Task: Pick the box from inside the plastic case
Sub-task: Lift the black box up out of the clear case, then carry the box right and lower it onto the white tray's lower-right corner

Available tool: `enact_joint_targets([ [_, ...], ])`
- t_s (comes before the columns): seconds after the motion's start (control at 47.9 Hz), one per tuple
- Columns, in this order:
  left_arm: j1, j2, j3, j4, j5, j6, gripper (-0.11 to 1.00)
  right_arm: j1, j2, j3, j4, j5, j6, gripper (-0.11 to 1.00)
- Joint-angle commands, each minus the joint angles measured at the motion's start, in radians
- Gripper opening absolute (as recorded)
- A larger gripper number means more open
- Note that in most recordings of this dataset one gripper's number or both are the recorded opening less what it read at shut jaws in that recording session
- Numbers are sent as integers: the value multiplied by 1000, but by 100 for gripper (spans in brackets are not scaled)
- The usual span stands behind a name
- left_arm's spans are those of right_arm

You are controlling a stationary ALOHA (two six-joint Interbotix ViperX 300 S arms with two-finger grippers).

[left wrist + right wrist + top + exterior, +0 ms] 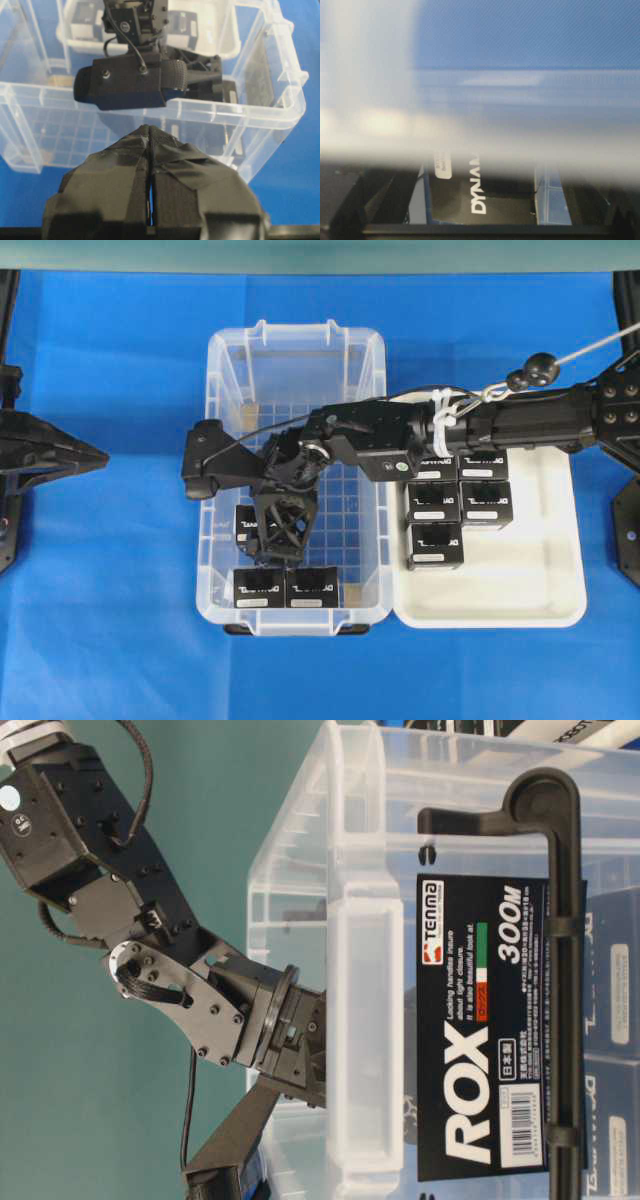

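- Right gripper (pixel 280 537) reaches down inside the plastic case (pixel 222 455), jaws spread wide, nothing gripped; the right wrist view shows a finger at each lower corner with the box (pixel 482 192) between them.
- Left gripper (pixel 150 150) parked outside the case on the left, taped fingers pressed together, holding nothing.
- Box sits on the case's grid floor toward the near-left corner, under the right gripper; two more black boxes (pixel 285 587) lie just beside it along the near wall.
- White tray (pixel 520 590) to the right holds further identical boxes.
- Risks, as judgement: neighbouring boxes are close, so a finger could land on top of one or wedge between them and shove the row; clear wall is near, so a finger may scrape it.
- Also, an off-centre closure could twist the box and let it slip on lifting.
- Box look: small black cube, white "DYNA…" lettering, white label strip on top, crisp edges, rigid-looking cardboard; wrist view partly blurred by the case rim.
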Motion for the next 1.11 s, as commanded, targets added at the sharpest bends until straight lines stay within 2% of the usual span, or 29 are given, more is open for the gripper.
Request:
enact_joint_targets([
  [0.0,3,3,-14,3,-5,0,-4,-6,11,-2,-5,-3,3,95],
  [0.042,3,2,-15,2,-5,0,-4,-9,8,-2,-14,-3,3,90],
  [0.146,3,-2,-15,3,-5,0,-4,-17,-5,-8,-31,-3,3,68],
  [0.271,3,-6,-17,3,-5,0,-4,-35,-38,-17,-31,-12,5,67],
  [0.501,3,-11,-17,2,-5,2,-4,-86,-143,-40,-31,55,18,67],
  [0.897,3,-11,-18,2,2,0,-4,-140,-400,-103,-31,339,25,66],
  [1.085,3,-11,-18,2,11,-15,-4,-130,-545,-67,-29,491,23,66],
])
